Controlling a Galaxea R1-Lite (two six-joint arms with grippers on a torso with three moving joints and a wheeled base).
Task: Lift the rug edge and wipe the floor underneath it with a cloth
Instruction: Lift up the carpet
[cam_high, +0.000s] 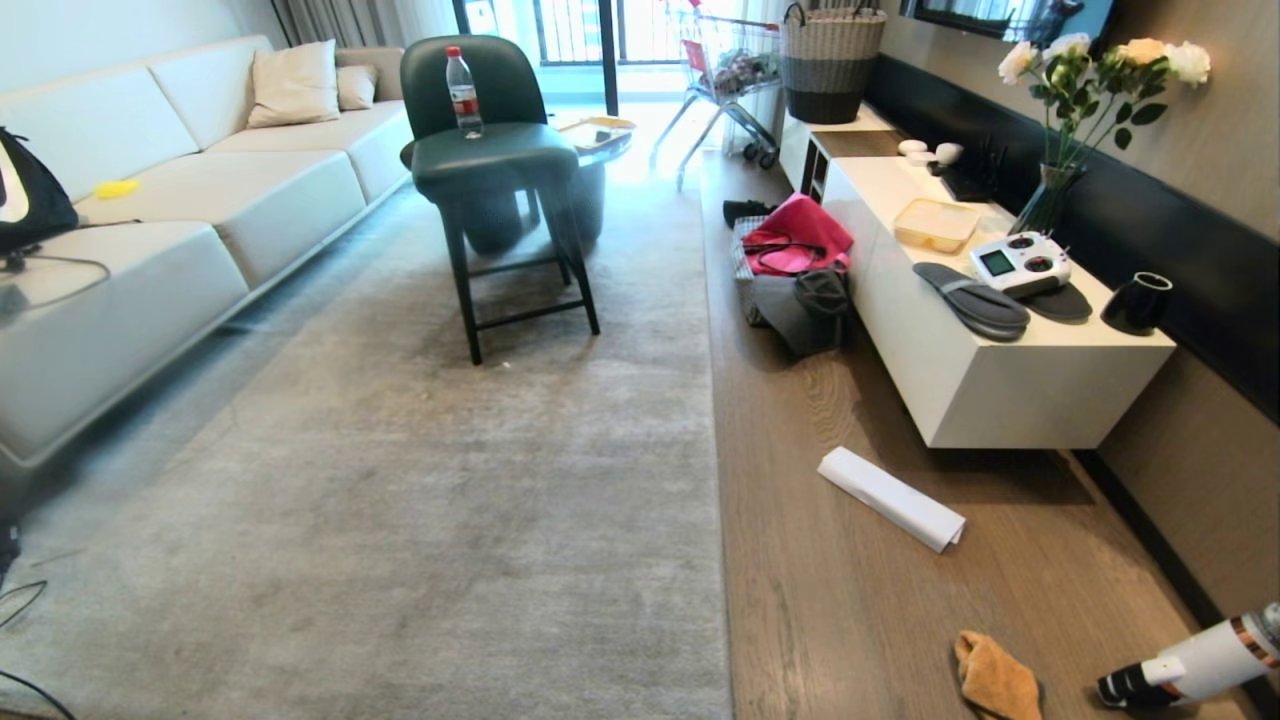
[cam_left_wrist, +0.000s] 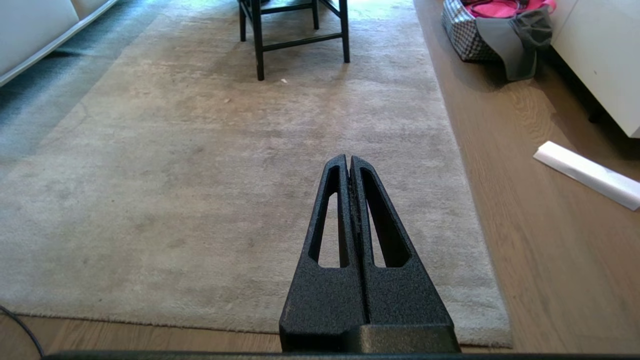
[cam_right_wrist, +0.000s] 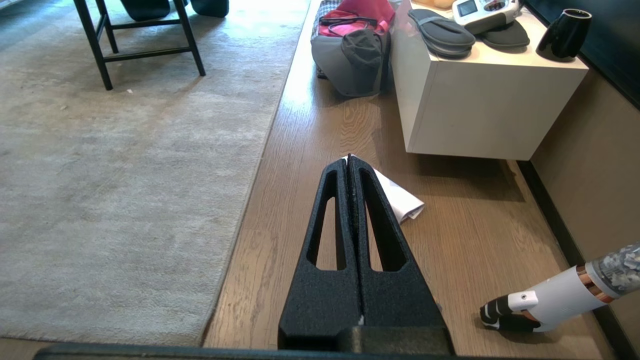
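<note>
Your left gripper (cam_left_wrist: 348, 159) and right gripper (cam_right_wrist: 348, 159) hover with jaws pressed together, empty, while the small orange fuzzy cloth (cam_high: 996, 677) lies on the brown wood-grain floor (cam_high: 850, 620) near the pale grey rug edge (cam_high: 718, 560).

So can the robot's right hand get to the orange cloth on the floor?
Probably yes. The cloth lies on bare floor with nothing on it. The shut right hand hangs above that floor strip; it must open and come down.
</note>
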